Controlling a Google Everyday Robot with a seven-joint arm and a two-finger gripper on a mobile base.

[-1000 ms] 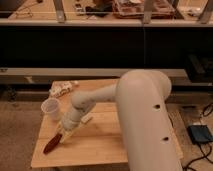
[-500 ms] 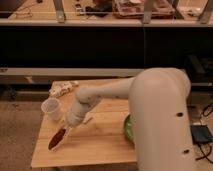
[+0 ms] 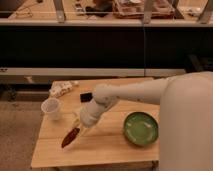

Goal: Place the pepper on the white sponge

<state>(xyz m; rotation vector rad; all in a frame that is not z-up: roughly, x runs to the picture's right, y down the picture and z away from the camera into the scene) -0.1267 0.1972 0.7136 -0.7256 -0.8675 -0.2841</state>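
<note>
Since the earlier frame, the pepper has travelled rightward over the desk, and a green bowl has come into view. The gripper hangs low over the desk's left half, jaws closed on the pepper's upper end. Pickup looks done. The white sponge cannot be seen, perhaps hidden behind the arm, so placing remains.
</note>
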